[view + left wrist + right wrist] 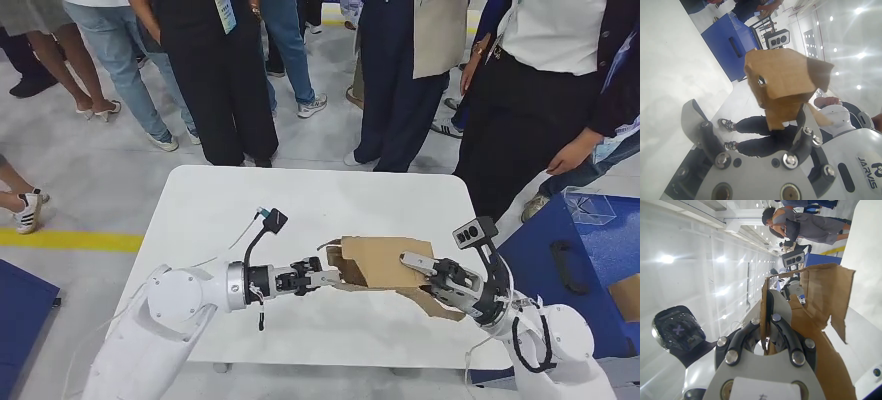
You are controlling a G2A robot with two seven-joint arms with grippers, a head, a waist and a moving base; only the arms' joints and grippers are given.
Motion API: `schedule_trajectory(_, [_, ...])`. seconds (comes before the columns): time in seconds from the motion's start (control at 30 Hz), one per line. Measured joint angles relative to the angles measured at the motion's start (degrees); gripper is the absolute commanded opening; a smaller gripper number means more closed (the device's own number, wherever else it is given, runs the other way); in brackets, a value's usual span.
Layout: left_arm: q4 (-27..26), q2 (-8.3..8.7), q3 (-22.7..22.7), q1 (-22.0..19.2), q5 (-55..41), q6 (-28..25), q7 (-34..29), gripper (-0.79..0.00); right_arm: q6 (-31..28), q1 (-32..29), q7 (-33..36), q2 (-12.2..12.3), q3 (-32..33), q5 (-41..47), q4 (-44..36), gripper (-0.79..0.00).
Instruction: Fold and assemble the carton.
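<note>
Table (300, 210): white, across the middle of the top view, its far edge toward the upper frame.
Blue box (590, 260): at the right edge of the top view, just off the table; the left wrist view (725, 37) added a dark handle slot on its side.
Carton (375, 262): brown and part-folded, lower right of centre in the top view, between the two grippers. From above it read as one flat panel with ragged flaps. The left wrist view (783, 73) showed bent flaps hanging at one end. The right wrist view (825, 289) showed its hollow inside and a torn edge. It was held up off the table.
Right gripper (415, 268): at the carton's right end, one finger lying on the top panel. Its own view (765, 306) showed the jaws pinched on a carton wall, one finger inside.
Left gripper (318, 277): at the carton's left end. From above its spread was unclear. Its own view (748, 113) showed the jaws wide, with a flap against one finger only.
</note>
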Motion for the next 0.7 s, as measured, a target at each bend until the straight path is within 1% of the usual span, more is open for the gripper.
schedule_trajectory(0.13, [1.43, -0.07, 0.49, -0.44, -0.21, -0.39, 0.57, 0.0, 1.37, -0.04, 0.8, 0.1, 0.05, 1.67, -0.4, -0.785])
schedule_trajectory(0.4, [4.56, -0.22, 1.22, -1.65, -1.09, -0.72, 0.95, 0.0, 0.86, -0.54, 0.9, 0.21, 0.81, 3.26, -1.1, -0.785])
schedule_trajectory(0.7, [6.53, -0.53, 2.94, -2.6, -1.5, -0.58, 1.55, 0.0, 0.95, -1.11, 1.46, 0.36, 1.48, 4.65, -1.62, -0.785])
